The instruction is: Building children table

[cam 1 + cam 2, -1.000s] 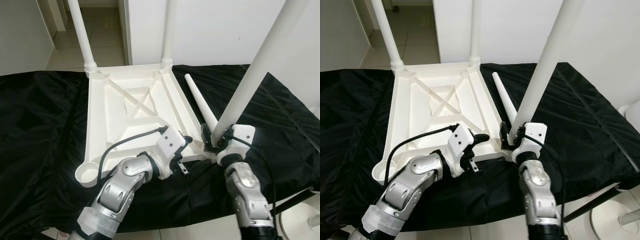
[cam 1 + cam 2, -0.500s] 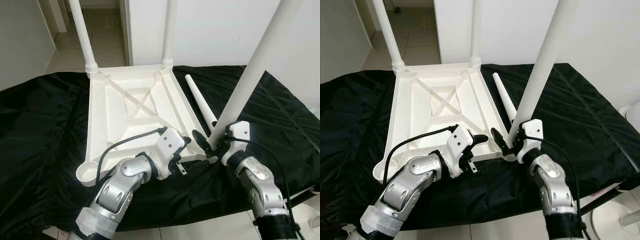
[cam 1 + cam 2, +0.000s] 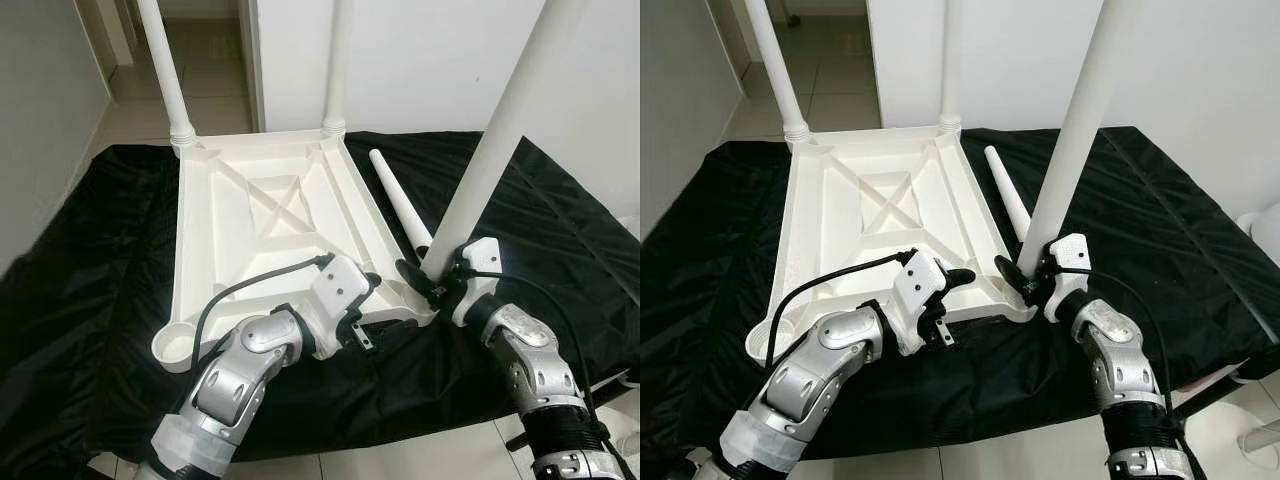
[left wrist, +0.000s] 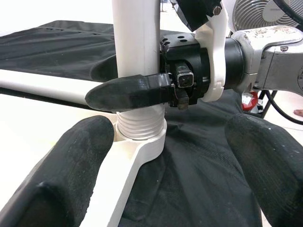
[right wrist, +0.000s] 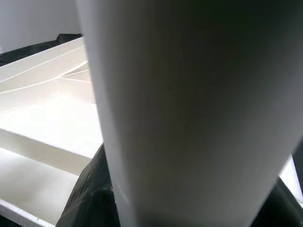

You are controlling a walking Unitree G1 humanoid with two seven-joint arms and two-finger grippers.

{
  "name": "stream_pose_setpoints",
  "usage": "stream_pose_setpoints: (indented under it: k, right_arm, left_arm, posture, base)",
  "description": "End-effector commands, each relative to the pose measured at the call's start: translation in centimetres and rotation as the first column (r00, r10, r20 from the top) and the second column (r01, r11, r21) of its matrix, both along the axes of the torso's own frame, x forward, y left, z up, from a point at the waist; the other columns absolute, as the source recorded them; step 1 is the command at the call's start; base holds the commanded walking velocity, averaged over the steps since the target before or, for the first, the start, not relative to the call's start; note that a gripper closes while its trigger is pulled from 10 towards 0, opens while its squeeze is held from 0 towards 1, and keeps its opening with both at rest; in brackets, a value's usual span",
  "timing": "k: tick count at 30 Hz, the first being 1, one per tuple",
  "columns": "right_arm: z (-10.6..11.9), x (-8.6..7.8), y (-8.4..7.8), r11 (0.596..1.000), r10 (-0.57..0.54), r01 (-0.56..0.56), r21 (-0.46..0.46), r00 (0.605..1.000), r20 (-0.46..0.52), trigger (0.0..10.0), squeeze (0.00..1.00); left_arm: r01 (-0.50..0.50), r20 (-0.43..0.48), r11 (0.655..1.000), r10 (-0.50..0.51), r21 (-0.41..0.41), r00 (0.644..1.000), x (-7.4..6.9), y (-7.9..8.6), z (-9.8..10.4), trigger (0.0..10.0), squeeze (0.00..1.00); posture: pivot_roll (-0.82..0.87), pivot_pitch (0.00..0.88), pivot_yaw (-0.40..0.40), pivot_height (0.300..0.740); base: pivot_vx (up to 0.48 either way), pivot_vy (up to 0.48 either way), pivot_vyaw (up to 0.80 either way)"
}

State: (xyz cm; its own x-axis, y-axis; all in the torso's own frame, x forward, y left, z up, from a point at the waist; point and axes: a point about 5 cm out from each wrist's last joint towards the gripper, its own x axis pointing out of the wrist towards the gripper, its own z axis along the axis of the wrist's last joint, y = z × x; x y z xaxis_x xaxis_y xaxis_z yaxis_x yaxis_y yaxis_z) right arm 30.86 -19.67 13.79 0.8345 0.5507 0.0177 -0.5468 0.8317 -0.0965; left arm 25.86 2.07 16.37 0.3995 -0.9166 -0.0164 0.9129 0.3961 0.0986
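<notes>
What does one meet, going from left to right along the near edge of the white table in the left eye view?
Empty corner socket → left gripper → right gripper around the upright leg.

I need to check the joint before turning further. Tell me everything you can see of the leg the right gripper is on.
The leg is a long, smooth white tube, plastic by its look, standing nearly upright and leaning slightly. Its ribbed, threaded foot sits in the round corner socket of the upturned white tabletop. The right gripper closes its black fingers around it just above the threads.
</notes>
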Motion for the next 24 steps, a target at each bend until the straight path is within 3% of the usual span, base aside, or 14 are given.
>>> stream_pose_setpoints:
  k: [1, 3, 4, 5, 6, 9, 14, 18, 24]
  right_arm:
    - [-1.4, -0.3, 0.1, 1.0, 0.022, -0.022, 0.0, 0.997, -0.07, 0.0, 0.0]
    - [-1.6, -0.4, 0.0, 1.0, 0.022, -0.021, 0.005, 0.997, -0.075, 0.0, 0.0]
    - [-1.6, -0.4, 0.1, 1.0, 0.011, -0.01, 0.01, 0.997, -0.076, 9.2, 0.0]
    - [-1.6, -0.4, 0.1, 1.0, 0.011, -0.01, 0.01, 0.997, -0.076, 9.2, 0.0]
    - [-1.4, -0.4, 0.2, 0.999, -0.003, 0.006, 0.037, 0.997, -0.075, 10.0, 0.0]
    - [-1.2, -0.3, 0.3, 0.997, -0.015, 0.02, 0.068, 0.997, -0.072, 10.0, 0.0]
    - [-0.5, -0.2, 1.7, 0.982, -0.165, 0.17, 0.078, 0.984, -0.062, 10.0, 0.0]
    - [-0.5, -0.2, 1.9, 0.98, -0.176, 0.181, 0.08, 0.982, -0.065, 10.0, 0.0]
    - [-0.4, -1.0, 3.9, 0.955, -0.256, 0.269, 0.125, 0.96, -0.113, 10.0, 0.0]
  left_arm:
    - [-0.066, 0.013, 0.998, 0.066, -0.001, 0.998, 0.4, 0.2, 0.3, 10.0, 0.0]
    - [-0.067, 0.012, 0.998, 0.067, -0.002, 0.998, 0.4, 0.2, 0.3, 10.0, 0.0]
    - [-0.067, 0.012, 0.998, 0.067, -0.003, 0.998, 0.4, 0.2, 0.3, 10.0, 0.0]
    - [-0.067, 0.012, 0.998, 0.067, -0.003, 0.998, 0.4, 0.2, 0.3, 10.0, 0.0]
    - [-0.067, 0.011, 0.998, 0.067, -0.003, 0.998, 0.4, 0.2, 0.3, 10.0, 0.0]
    - [-0.066, 0.009, 0.998, 0.066, -0.003, 0.998, 0.4, 0.1, 0.3, 10.0, 0.0]
    - [-0.067, 0.009, 0.998, 0.067, -0.004, 0.998, 0.4, 0.2, 0.3, 10.0, 0.0]
    - [-0.067, 0.008, 0.998, 0.067, -0.004, 0.998, 0.4, 0.2, 0.3, 10.0, 0.0]
    - [-0.066, 0.004, 0.998, 0.066, -0.006, 0.998, 0.5, 0.1, 0.3, 10.0, 0.0]
  posture:
    - [-0.09, 0.0, 0.006, 0.74]
    - [-0.09, 0.0, 0.006, 0.74]
    - [-0.09, 0.0, 0.005, 0.74]
    - [-0.09, 0.0, 0.005, 0.74]
    - [-0.09, 0.0, 0.005, 0.74]
    - [-0.09, 0.0, 0.005, 0.74]
    - [-0.1, 0.0, 0.007, 0.74]
    - [-0.1, 0.0, 0.007, 0.74]
    - [-0.11, 0.003, 0.013, 0.74]
  base:
    - [0.0, 0.0, 0.0]
    - [0.0, 0.0, 0.0]
    - [0.0, 0.0, 0.0]
    - [0.0, 0.0, 0.0]
    - [0.0, 0.0, 0.0]
    - [0.0, 0.0, 0.0]
    - [0.0, 0.0, 0.0]
    - [0.0, 0.0, 0.0]
    - [0.0, 0.0, 0.0]
